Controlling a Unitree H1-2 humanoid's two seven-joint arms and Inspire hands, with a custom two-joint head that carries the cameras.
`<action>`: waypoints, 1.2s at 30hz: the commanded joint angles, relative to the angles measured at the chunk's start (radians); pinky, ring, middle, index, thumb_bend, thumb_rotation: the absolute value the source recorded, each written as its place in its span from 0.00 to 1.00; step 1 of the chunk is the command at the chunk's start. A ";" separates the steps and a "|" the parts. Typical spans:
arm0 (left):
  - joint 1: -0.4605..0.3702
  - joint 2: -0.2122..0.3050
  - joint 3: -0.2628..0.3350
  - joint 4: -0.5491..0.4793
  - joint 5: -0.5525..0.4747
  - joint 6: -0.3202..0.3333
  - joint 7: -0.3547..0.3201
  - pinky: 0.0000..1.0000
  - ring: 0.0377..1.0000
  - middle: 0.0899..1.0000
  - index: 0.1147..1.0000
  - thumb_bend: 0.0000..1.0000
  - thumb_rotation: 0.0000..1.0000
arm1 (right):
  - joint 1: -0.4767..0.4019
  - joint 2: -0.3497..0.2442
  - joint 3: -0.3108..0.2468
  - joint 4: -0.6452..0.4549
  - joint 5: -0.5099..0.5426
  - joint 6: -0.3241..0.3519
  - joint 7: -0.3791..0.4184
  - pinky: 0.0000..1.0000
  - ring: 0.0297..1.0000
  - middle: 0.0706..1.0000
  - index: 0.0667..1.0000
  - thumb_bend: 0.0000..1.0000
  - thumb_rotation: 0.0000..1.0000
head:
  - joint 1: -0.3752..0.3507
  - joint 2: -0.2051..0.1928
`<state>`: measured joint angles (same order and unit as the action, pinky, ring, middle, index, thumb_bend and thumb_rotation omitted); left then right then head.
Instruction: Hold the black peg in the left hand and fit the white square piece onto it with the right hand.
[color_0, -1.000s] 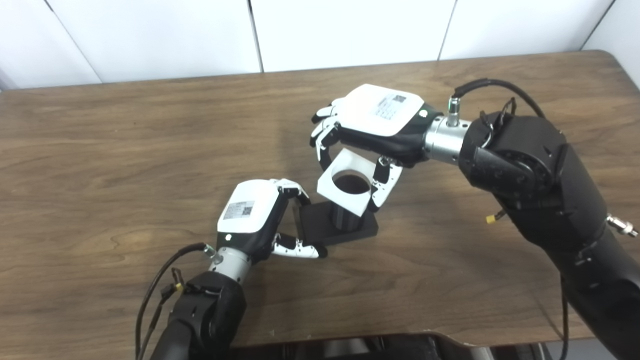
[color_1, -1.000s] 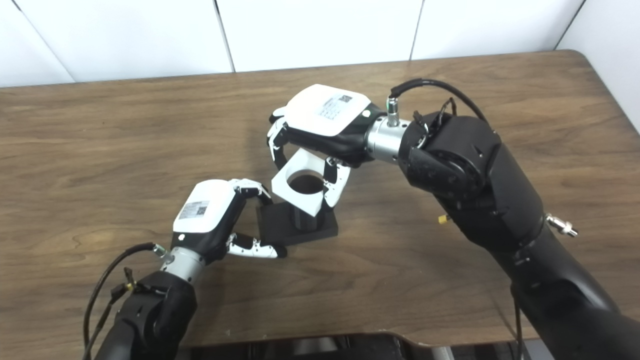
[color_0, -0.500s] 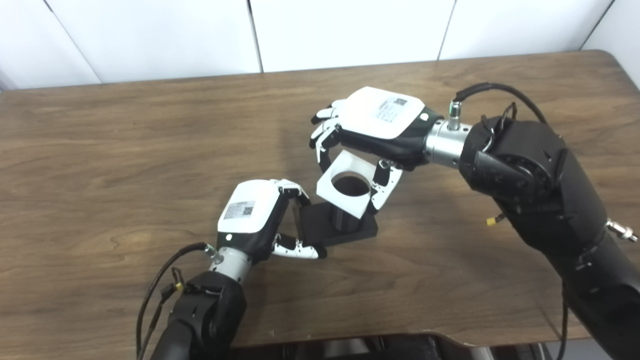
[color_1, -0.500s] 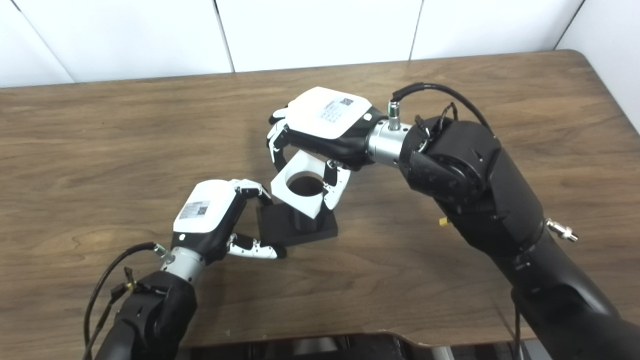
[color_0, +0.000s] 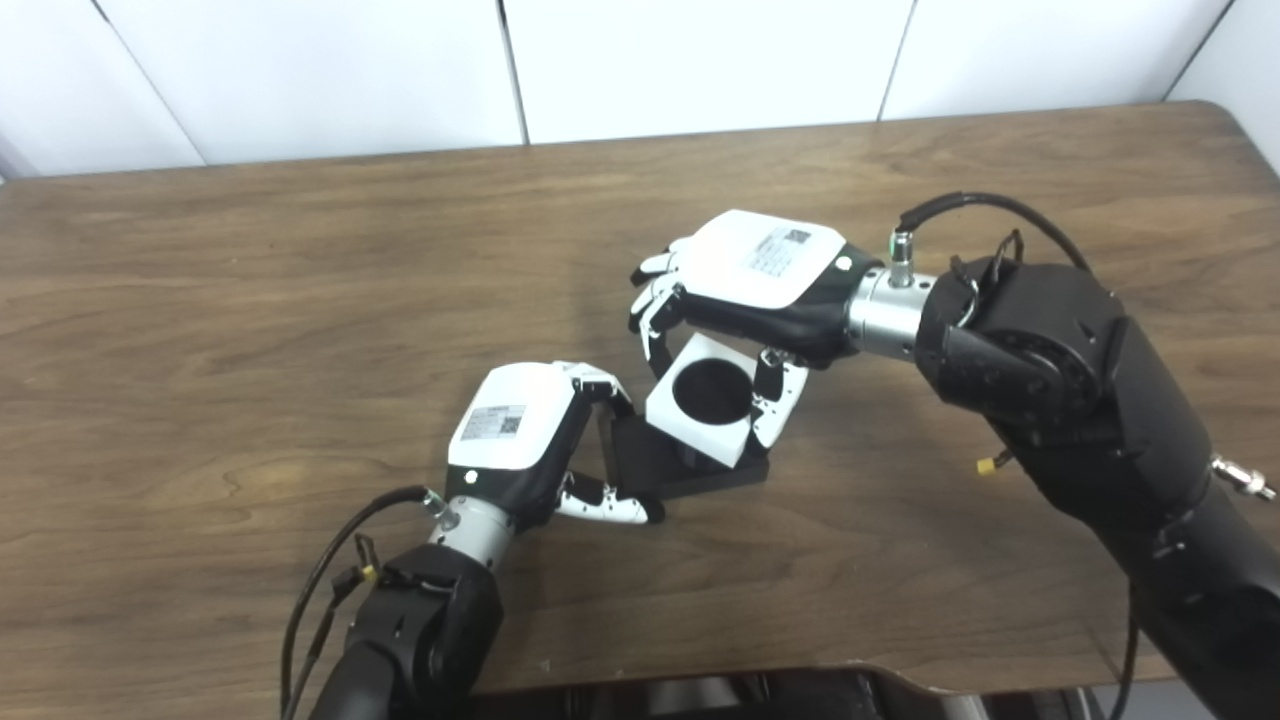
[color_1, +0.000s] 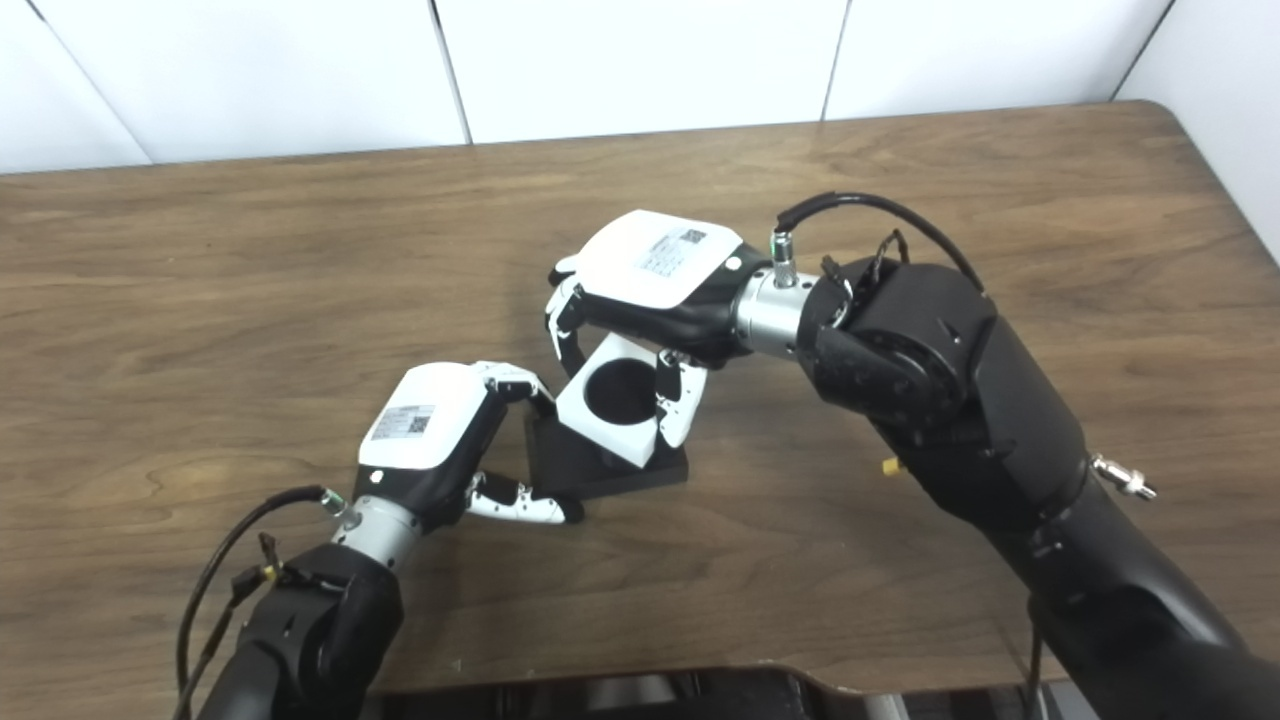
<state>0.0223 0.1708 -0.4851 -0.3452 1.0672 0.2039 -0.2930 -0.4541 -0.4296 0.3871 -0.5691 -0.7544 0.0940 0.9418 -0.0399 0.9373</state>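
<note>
Nearest you, your left hand (color_0: 520, 435) has its fingers (color_0: 610, 508) closed around the flat base of the black peg (color_0: 690, 468), pinning it where it rests on the desk (color_0: 200, 300). Just beyond, the white square piece (color_0: 708, 402) sits over the peg: its round hole looks filled with black, so the peg seems to have entered, yet the piece is tilted and its underside stands clear of the base. Your right hand (color_0: 745, 285) grips it from above, fingers pinched on opposite edges.

You appear to be mid-insertion. The next move likely calls for levelling the piece and pressing straight down until it seats; a tilted push could jam it on the peg. Hold the base firm meanwhile.

The left fingers lie close to the piece's near corner and may crowd its descent. Nothing else on the desk obstructs you.
</note>
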 joint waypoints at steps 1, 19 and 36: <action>0.000 0.004 -0.022 0.009 0.024 -0.010 -0.044 0.78 0.79 0.72 0.42 0.52 0.06 | -0.026 0.001 -0.005 -0.043 0.003 0.004 0.005 0.91 0.91 0.78 0.45 0.52 0.13 | -0.001 0.003; -0.003 -0.009 -0.018 0.002 0.042 -0.004 -0.066 0.77 0.79 0.71 0.42 0.52 0.06 | -0.011 0.005 0.006 -0.047 -0.037 0.016 0.050 0.90 0.91 0.79 0.61 0.91 0.16 | -0.006 0.006; 0.000 -0.012 -0.012 0.000 0.040 -0.002 -0.071 0.77 0.80 0.72 0.42 0.52 0.06 | -0.026 0.006 -0.025 -0.038 -0.018 0.023 0.045 0.88 0.92 0.81 0.64 0.99 0.35 | -0.007 0.008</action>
<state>0.0174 0.1596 -0.4867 -0.3526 1.0995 0.2035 -0.3277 -0.4365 -0.4268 0.3842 -0.5880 -0.7833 0.1148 1.0151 -0.0460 0.9449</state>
